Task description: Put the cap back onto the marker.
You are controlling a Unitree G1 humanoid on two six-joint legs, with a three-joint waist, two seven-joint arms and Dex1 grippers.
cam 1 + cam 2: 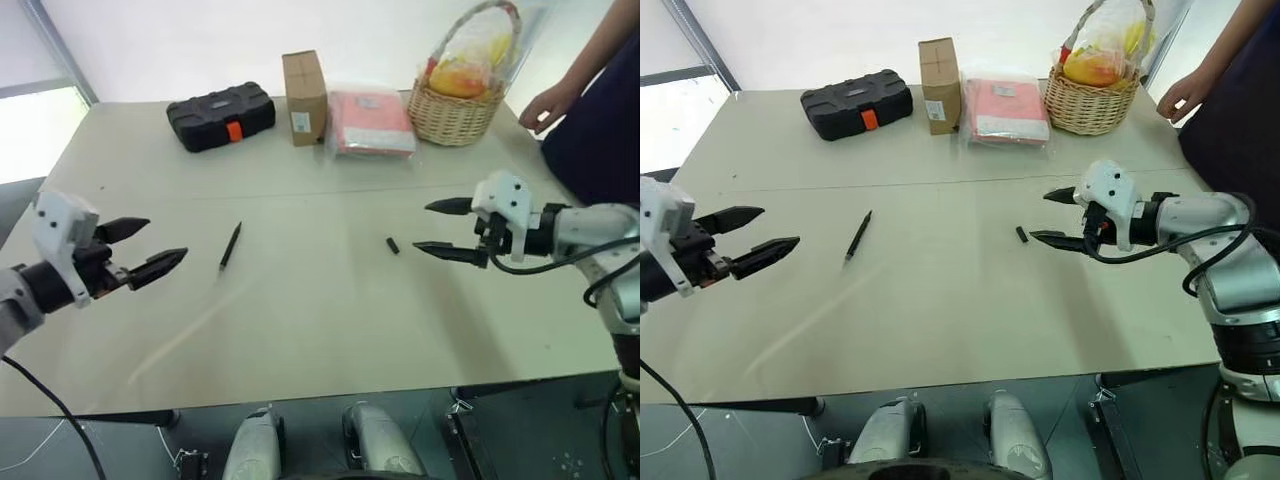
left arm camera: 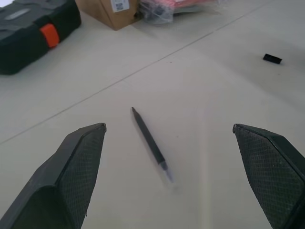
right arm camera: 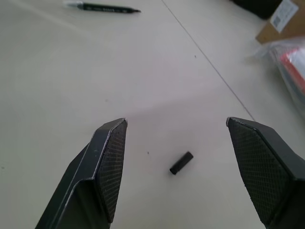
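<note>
The two head cameras are looking down from high up over the pale flat table (image 1: 330, 320), seeing the same things. Each wrist camera is sitting low behind its own claw, looking close between the fingers. Both are seeing the thin black marker (image 2: 150, 143) and the tiny black plastic cap (image 3: 181, 162).

No text, brand or number can be read. The cardboard box (image 1: 304, 96) beside the black tool case (image 1: 220, 115) carries a white printed label (image 1: 300, 122) on its side, its print too small to make out, and the red packet (image 1: 370, 122) next to the box has a pale label (image 1: 368, 101) equally illegible
</note>
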